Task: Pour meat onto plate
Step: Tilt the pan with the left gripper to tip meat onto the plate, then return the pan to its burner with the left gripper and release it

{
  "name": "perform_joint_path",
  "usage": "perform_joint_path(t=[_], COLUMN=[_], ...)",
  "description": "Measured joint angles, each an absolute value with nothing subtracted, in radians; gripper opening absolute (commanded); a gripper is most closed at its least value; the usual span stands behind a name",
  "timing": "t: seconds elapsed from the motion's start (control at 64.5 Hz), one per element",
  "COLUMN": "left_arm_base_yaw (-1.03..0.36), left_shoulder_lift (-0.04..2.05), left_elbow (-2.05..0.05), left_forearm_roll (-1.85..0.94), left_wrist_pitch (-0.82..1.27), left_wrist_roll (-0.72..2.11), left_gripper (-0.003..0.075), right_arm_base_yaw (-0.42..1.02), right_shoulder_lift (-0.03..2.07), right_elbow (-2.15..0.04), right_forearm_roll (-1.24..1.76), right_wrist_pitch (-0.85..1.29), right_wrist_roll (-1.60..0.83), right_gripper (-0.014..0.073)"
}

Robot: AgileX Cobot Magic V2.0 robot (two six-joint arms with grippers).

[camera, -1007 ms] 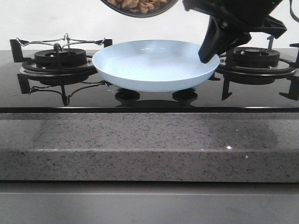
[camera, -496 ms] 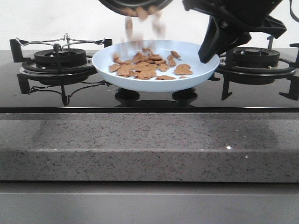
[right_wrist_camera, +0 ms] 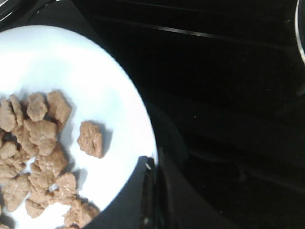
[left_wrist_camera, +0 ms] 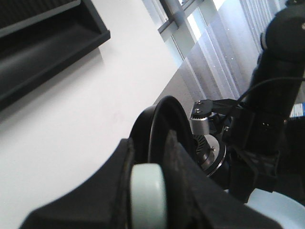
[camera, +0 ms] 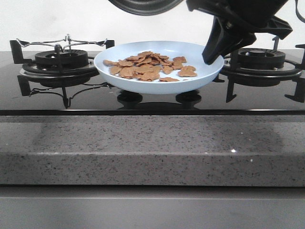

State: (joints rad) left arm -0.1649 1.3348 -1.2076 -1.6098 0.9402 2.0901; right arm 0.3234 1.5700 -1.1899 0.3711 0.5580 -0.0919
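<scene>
The right hand (camera: 213, 53), a black two-fingered clamp at the upper right of the front view, pinches the rim of one shallow round pale-blue plate (camera: 143, 86). The left hand (left_wrist_camera: 148, 191) is closed on the pale handle of one black frying pan (camera: 145, 5), cut off at the top centre. One heap of thin orange-brown meat slices (camera: 148, 66) lies in the plate, mid-frame, between two black gas burners (camera: 62, 59) on the grey speckled worktop (camera: 152, 148).
</scene>
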Motion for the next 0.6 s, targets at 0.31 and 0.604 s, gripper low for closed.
perform_joint_path(t=[0.31, 0.604], left_arm_base_yaw=[-0.165, -0.035], left_shoulder_lift=[1.333, 1.380], left_elbow=[-1.208, -1.244], left_forearm_roll=[-1.630, -1.564], left_wrist_pitch=[0.469, 0.462], left_wrist_roll=[1.661, 1.349], left_gripper=[-0.0020, -0.0020], right_arm_base_yaw=[0.326, 0.326], right_shoulder_lift=[1.570, 1.570], right_elbow=[-1.190, -1.190], right_forearm_roll=[0.371, 0.371], right_wrist_pitch=[0.558, 0.560], right_wrist_roll=[-0.092, -0.092], right_gripper=[-0.0107, -0.0107])
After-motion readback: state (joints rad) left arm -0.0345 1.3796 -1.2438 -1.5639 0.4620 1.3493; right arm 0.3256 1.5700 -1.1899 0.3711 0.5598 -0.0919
